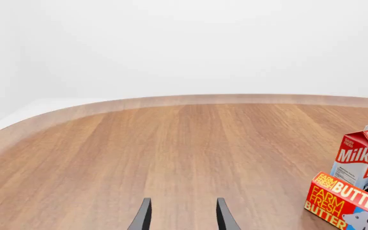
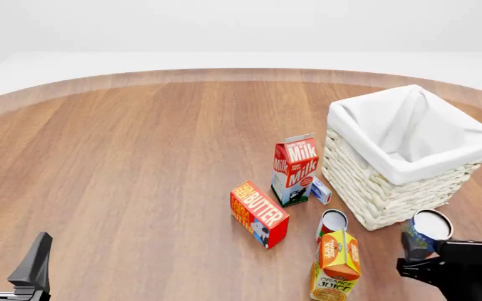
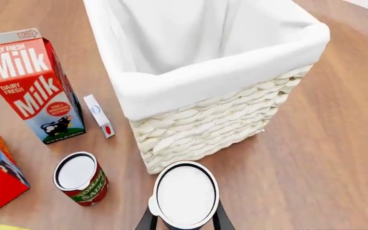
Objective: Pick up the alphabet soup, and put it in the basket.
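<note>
The alphabet soup (image 3: pixel 185 194), a small can with a silver-white top and a blue side (image 2: pixel 415 246), sits between the fingers of my right gripper (image 3: pixel 184 218). The fingers press on both of its sides. In the front view it looks raised off the table, just in front of the basket's near corner, and my right gripper (image 2: pixel 425 257) hides its bottom. The basket (image 2: pixel 366 182) is large, white and woven, with a white cloth lining over its rim (image 3: pixel 222 72). It stands right behind the can. My left gripper (image 2: pixel 10 251) is open and holds nothing at the near left (image 1: pixel 182 213), far from both.
A red-labelled can (image 2: pixel 331 224) stands just left of the soup, with an orange juice carton (image 2: pixel 335 263) in front of it. Further left are a milk carton (image 2: pixel 295 168), a small white box (image 2: pixel 321 190) and a butter box (image 2: pixel 258 213).
</note>
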